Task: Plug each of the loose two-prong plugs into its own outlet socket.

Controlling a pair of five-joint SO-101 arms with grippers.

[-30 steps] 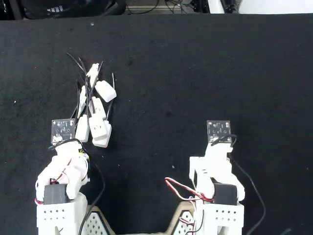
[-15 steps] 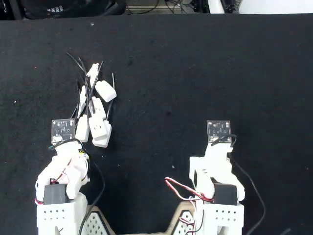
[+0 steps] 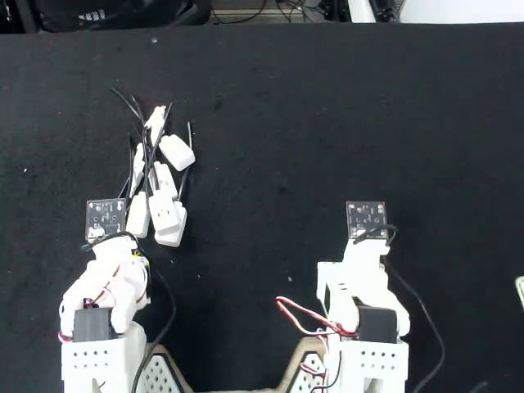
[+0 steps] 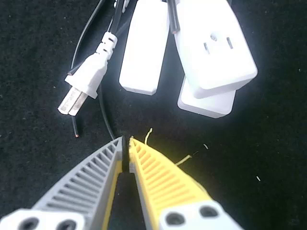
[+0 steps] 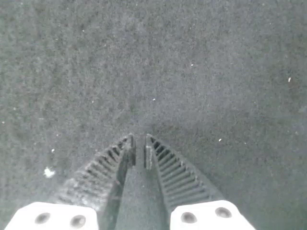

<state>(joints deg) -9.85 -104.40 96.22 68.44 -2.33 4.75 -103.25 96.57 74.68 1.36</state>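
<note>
Plug (image 4: pixel 84 81) with two prongs lies loose on the black counter (image 3: pixel 327 123), just ahead of our left pincer (image 4: pixel 125 146), whose fingers are pressed together on nothing. Our right pincer (image 5: pixel 139 149) is also nearly together and empty, over bare counter. Just to the right of the plug we see white outlet blocks (image 4: pixel 216 43), one lying on another, with the visible socket unfilled. Farther off, more white pieces and black cords (image 3: pixel 151 141) are bunched together. We judge that nothing is plugged yet, so all the work is left. Room is tight inside the heap, but wide open to its right and toward the far edge.
</note>
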